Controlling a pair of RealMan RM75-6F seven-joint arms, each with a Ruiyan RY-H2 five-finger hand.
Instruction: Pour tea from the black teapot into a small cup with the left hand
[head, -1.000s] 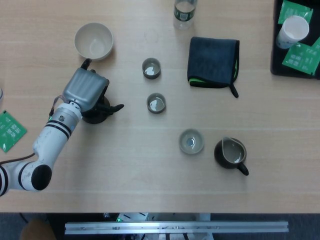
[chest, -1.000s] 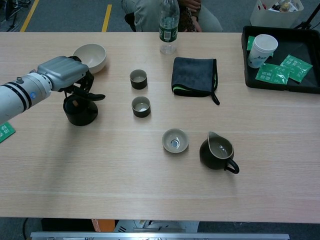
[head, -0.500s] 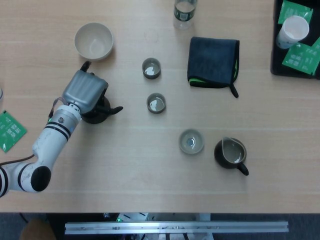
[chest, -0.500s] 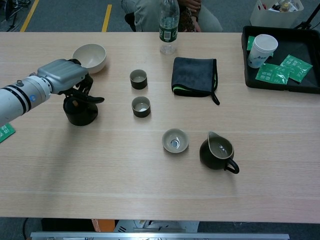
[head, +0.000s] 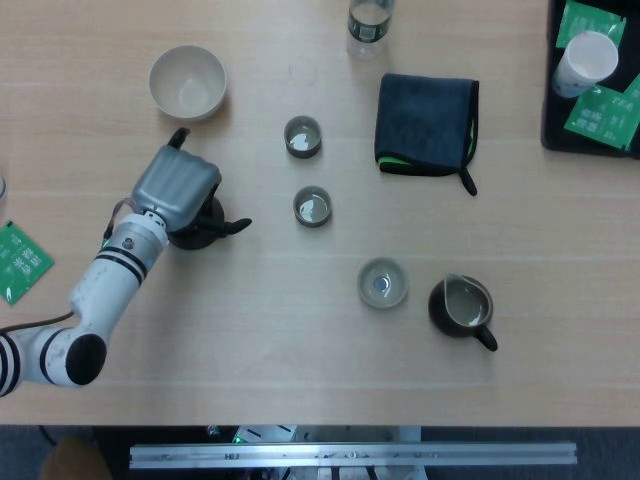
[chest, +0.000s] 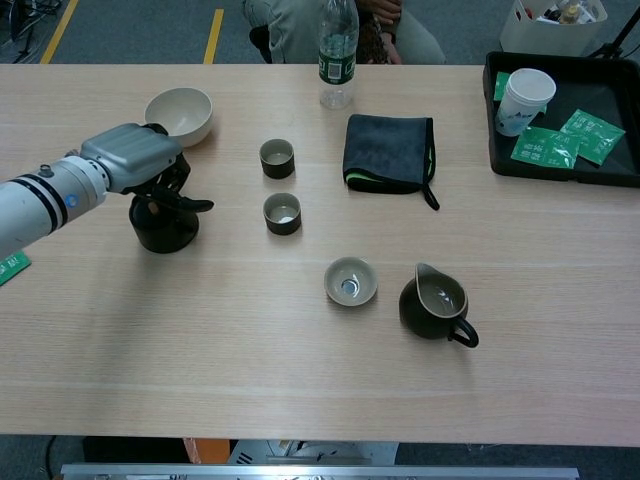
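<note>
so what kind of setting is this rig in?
Likely a lab tabletop staged for a tea-pouring demo: wooden table, teapot under the left hand, small cups, and a tray of tea packets.

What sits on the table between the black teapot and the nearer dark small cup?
Nothing: only bare table lies between the black teapot under the left hand and the nearer small cup. Both views show it, the head view most plainly.
</note>
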